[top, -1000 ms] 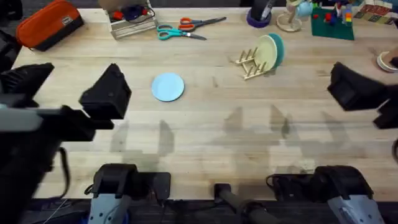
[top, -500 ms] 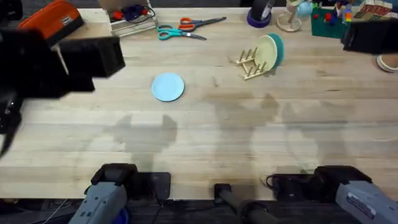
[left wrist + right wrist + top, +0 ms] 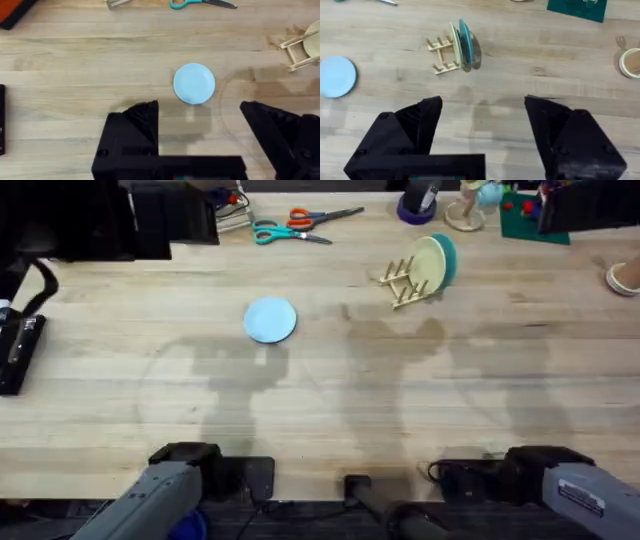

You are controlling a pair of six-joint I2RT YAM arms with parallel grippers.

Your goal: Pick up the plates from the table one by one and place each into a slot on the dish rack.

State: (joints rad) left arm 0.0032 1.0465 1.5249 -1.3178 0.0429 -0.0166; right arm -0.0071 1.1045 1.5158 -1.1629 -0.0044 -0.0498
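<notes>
A light blue plate (image 3: 270, 319) lies flat on the table (image 3: 330, 410), left of centre. The dish rack (image 3: 402, 281) stands at the back right of centre, with a pale yellow plate (image 3: 430, 265) and a teal plate (image 3: 447, 258) upright in its slots. My left gripper (image 3: 200, 131) is open and high above the table, with the light blue plate (image 3: 194, 83) just beyond its fingers (image 3: 132, 127). My right gripper (image 3: 482, 135) is also open and raised, short of the rack (image 3: 442, 56) with its yellow plate (image 3: 455, 44) and teal plate (image 3: 465, 42).
Scissors (image 3: 295, 225) and a purple tape roll (image 3: 414, 210) lie along the far edge, beside a green board (image 3: 535, 222). A black object (image 3: 20, 350) sits at the left edge and a tape roll (image 3: 625, 277) at the right edge. An orange case (image 3: 12, 10) is at far left.
Both arms have swung up and toward the far side of the table, showing large and dark at the top corners. Their shadows shifted. The plates and the rack have not moved.
</notes>
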